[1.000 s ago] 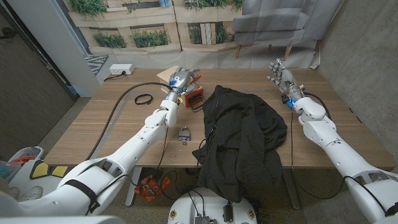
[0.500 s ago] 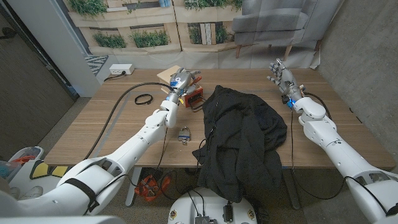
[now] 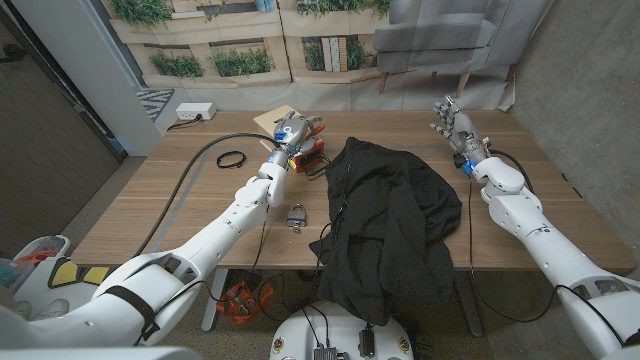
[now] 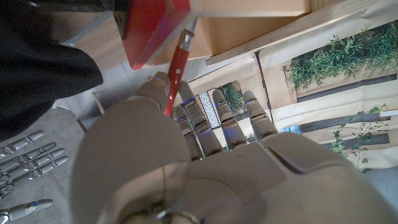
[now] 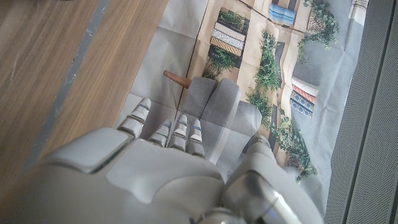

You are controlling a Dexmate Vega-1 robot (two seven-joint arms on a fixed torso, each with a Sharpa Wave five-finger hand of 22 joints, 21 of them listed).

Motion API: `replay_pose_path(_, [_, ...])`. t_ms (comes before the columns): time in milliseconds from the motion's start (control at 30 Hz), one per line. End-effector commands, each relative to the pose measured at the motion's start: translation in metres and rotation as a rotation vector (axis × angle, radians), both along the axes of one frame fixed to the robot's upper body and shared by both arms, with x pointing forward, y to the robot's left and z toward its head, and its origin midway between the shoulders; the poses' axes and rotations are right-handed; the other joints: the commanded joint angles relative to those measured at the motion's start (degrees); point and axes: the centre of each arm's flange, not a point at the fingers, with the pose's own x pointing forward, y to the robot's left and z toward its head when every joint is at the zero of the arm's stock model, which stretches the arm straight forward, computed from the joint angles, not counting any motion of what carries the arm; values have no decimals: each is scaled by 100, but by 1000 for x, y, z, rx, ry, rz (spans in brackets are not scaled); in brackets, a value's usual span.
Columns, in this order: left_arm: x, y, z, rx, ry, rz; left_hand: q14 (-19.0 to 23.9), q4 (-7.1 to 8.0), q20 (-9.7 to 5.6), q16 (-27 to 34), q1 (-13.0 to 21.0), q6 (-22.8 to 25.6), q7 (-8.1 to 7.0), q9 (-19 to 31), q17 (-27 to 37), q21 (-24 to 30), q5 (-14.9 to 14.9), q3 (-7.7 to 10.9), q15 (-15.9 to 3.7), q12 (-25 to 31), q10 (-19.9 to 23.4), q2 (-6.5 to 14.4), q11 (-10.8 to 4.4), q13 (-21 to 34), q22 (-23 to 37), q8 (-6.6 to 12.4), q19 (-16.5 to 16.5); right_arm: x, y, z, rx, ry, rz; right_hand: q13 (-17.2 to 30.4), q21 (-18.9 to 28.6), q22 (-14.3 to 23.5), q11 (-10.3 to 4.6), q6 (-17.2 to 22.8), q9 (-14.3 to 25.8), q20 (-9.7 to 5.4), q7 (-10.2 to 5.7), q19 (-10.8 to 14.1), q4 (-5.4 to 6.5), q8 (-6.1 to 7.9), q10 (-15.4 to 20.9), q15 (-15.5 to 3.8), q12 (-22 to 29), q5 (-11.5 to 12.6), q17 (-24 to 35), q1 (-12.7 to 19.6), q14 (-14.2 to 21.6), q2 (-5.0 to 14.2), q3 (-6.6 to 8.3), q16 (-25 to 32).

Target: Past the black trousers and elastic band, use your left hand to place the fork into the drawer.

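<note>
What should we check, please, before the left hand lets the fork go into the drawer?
1. Fork held: ok. The left hand holds the red-handled fork.
2. Hand at drawer: ok. It hovers over the red drawer.
3. Fork tip inside drawer: cannot tell; the tines are hidden.
4. Black trousers clear of drawer: cannot tell; they lie close beside it.
5. Right hand out of the way: ok, open at the far right.

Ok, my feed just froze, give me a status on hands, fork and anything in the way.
Left hand holds the red-handled fork above the red drawer. Right hand open, idle at the far edge. Black trousers beside the drawer, not blocking.
</note>
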Motion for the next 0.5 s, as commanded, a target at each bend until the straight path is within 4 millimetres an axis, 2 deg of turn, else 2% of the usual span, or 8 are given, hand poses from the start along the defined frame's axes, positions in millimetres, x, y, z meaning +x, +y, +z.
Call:
replay_pose_path(33, [-4,9,1,-48,-29,7,-197,-18,-13,-85,-185,-76,0,0,-84,2,47,-67,-537,-297,-338,-78,75,-106,11,23,-19,0,5,0,-5,0,6,7,41,13,-23,49,25,2,-8,-7,-12,18,51,-267,33,0,28,-22,-35,-10,46,22])
replay_pose_path(233, [-6,14,-1,-59,-31,-4,-286,32,-12,-89,-393,-130,-7,-6,-147,-1,46,-164,-493,-462,-456,-132,115,-186,12,16,-33,1,9,2,-10,-2,9,7,41,13,-22,54,25,1,-10,-7,-12,18,49,-267,31,0,28,-25,-35,-11,47,22])
replay_pose_path(500, [-8,20,0,-82,-41,-15,-302,42,-1,-86,-458,-182,-4,-9,-178,-6,50,-176,-475,-524,-480,-131,116,-220,13,2,-49,1,14,4,-19,-7,11,7,41,13,-20,58,24,3,-12,-8,-13,17,54,-263,32,0,27,-28,-37,-10,50,21])
